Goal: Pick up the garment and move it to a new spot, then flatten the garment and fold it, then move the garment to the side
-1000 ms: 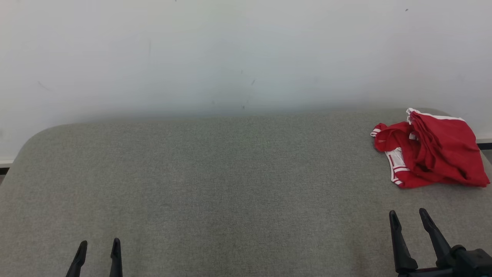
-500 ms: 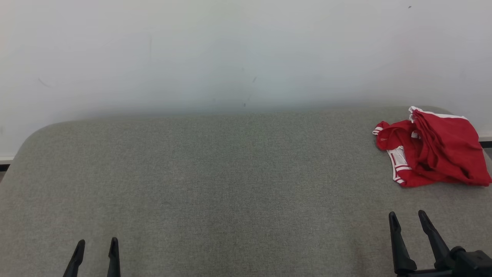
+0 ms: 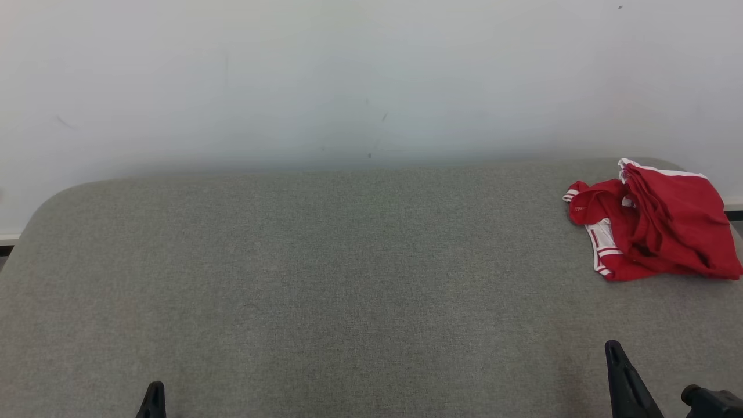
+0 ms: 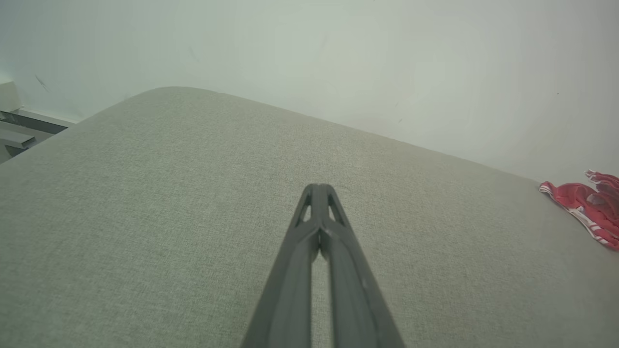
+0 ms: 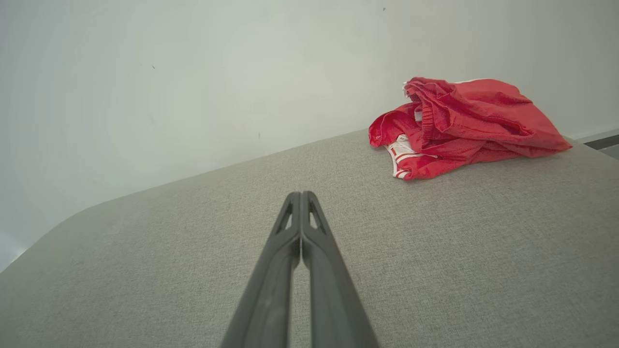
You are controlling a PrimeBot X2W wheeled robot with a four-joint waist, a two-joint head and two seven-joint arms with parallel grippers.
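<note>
The left gripper (image 4: 318, 189) has two long, matte dark-grey plastic fingers (image 4: 287, 299) that taper to narrow tips. Each finger has a small triangular cut-out just behind its tip. The right gripper (image 5: 301, 195) is built the same way. A black rounded housing (image 3: 713, 402) sits beside the base of its jaws.

You are looking at a bench (image 3: 325, 278) covered in grey woven fabric, with its far corners rounded. On it lies a crumpled red garment (image 3: 667, 232) with white striped trim, bunched in a loose heap at the far right corner, close to the edge.
</note>
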